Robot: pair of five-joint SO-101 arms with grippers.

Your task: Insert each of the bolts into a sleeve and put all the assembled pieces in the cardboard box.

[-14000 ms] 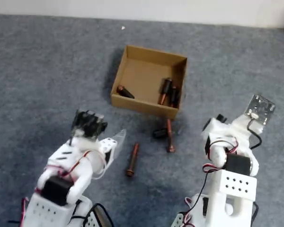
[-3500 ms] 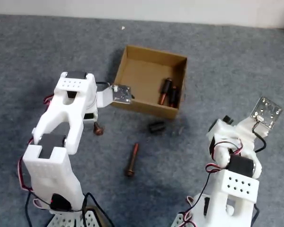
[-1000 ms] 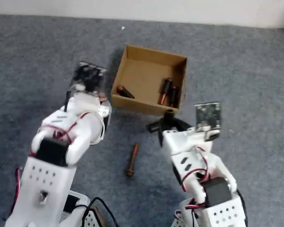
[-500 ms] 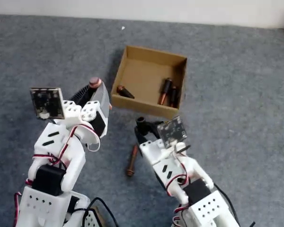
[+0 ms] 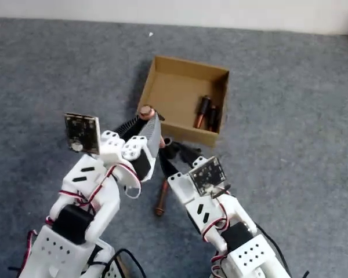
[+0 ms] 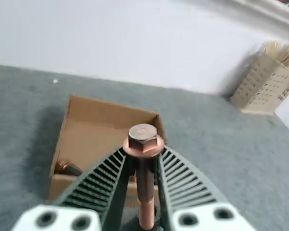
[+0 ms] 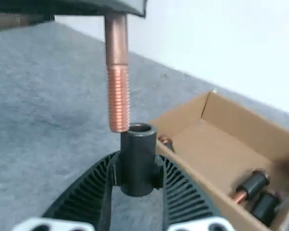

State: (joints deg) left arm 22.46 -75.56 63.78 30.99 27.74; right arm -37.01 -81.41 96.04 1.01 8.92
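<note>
Bolt (image 5: 145,112) is hanging head-up in my left gripper (image 5: 147,120), just in front of the box (image 5: 180,131); my right gripper (image 5: 173,152) is sitting beside it with the sleeve (image 5: 169,143) underneath, so the two are lining up for insertion. A loose bolt (image 5: 161,197) is lying on the carpet (image 5: 290,116) between the arms, and finished pieces (image 5: 204,111) are resting in the box.

From the left wrist, I am seeing the fingers closed tight on the shank below the hex head (image 6: 143,139); I judge it is being held high so the thread hangs free. The box rim (image 6: 111,108) is lying beyond; a pale wall (image 6: 135,43) and a perforated holder (image 6: 265,77) are standing behind.

From the right wrist, the jaws are clamping the sleeve (image 7: 136,159) upright, bore up; the threaded tip (image 7: 118,115) is hovering at its mouth, slightly off centre, and I cannot tell whether it is touching. Grey carpet is running up to the wall.
</note>
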